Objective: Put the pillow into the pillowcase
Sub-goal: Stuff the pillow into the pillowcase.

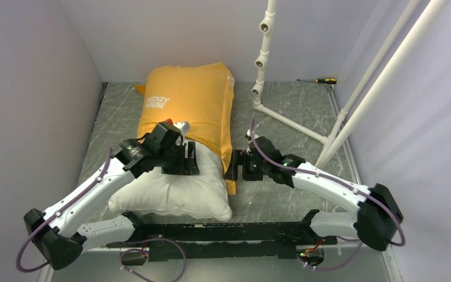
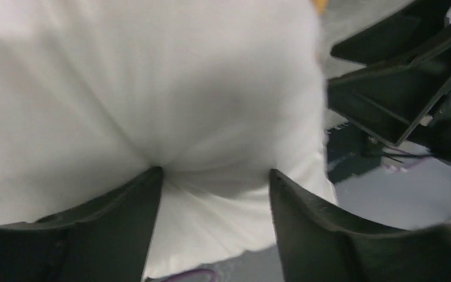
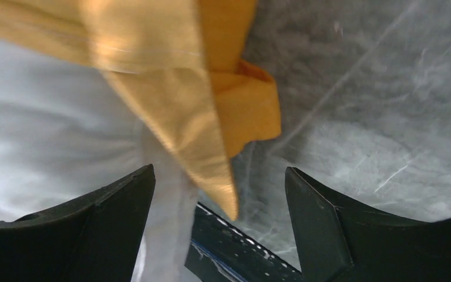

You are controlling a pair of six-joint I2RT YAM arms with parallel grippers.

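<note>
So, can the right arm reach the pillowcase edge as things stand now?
Probably yes. The pillowcase edge hangs just ahead of its open fingers, beside the pillow, and nothing stands between them.

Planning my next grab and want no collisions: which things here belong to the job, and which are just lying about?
Job: pillow, pillowcase.
Lying about: screwdriver at the far edge, white pipe frame on the right.

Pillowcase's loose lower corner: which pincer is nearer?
Right. The right pincer has the corner of the pillowcase between its open jaws; the left pincer digs into the pillow, away from it.
</note>
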